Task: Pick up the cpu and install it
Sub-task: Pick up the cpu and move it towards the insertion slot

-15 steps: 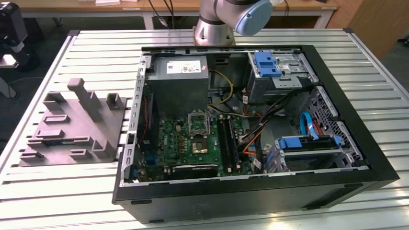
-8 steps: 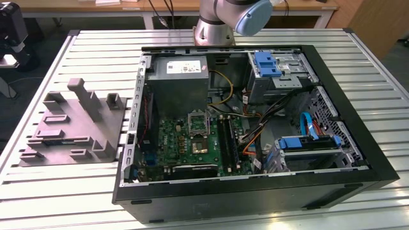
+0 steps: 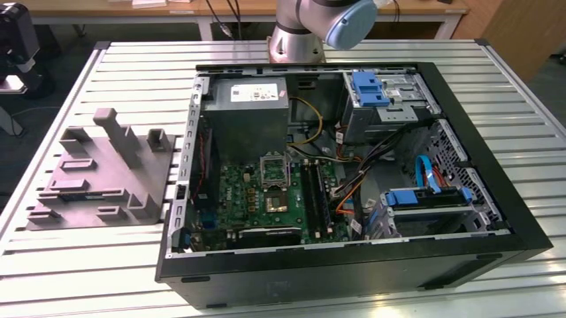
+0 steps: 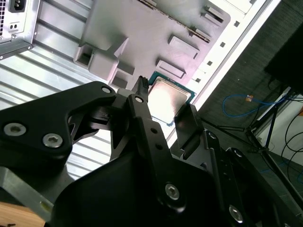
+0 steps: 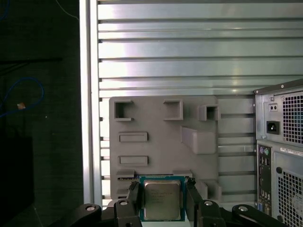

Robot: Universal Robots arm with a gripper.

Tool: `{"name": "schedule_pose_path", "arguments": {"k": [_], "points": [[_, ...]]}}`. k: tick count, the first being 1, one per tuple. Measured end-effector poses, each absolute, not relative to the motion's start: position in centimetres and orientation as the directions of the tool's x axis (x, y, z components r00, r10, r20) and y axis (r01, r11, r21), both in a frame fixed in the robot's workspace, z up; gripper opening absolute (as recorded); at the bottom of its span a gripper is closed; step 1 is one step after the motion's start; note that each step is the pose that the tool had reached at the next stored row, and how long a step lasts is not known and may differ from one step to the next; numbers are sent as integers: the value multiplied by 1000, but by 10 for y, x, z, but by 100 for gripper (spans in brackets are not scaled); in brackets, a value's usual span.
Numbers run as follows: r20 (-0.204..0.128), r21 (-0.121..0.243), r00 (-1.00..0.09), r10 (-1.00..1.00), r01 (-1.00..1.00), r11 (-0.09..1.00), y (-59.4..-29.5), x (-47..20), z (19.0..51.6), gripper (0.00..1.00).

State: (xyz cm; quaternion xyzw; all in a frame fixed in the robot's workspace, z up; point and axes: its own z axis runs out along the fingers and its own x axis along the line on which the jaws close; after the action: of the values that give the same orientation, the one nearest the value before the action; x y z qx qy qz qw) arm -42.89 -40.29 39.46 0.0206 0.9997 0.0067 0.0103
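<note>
Two fingers [image 5: 134,195] of gripper [image 5: 162,191] were closed on cpu [image 5: 162,201] at opposite edges. Chip sat well above grey tray [image 5: 156,137] and bench [image 5: 189,47]. Judged light, stiff, thin; underside likely fragile; smooth edges could slip; edge hold suited.

My arm [image 3: 296,30] stands upright from its base in the exterior view, a blue-capped joint just above. My gripper [image 5: 162,195] has its two black fingers [image 5: 134,195] pressed against opposite edges of the cpu [image 5: 162,205], gripping it between them.
</note>
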Motion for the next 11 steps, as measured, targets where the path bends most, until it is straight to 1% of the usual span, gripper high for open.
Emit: {"name": "schedule_pose_path", "arguments": {"k": [11], "points": [[-20,14,-999,41,41,999,-403,-427,395,47]]}}
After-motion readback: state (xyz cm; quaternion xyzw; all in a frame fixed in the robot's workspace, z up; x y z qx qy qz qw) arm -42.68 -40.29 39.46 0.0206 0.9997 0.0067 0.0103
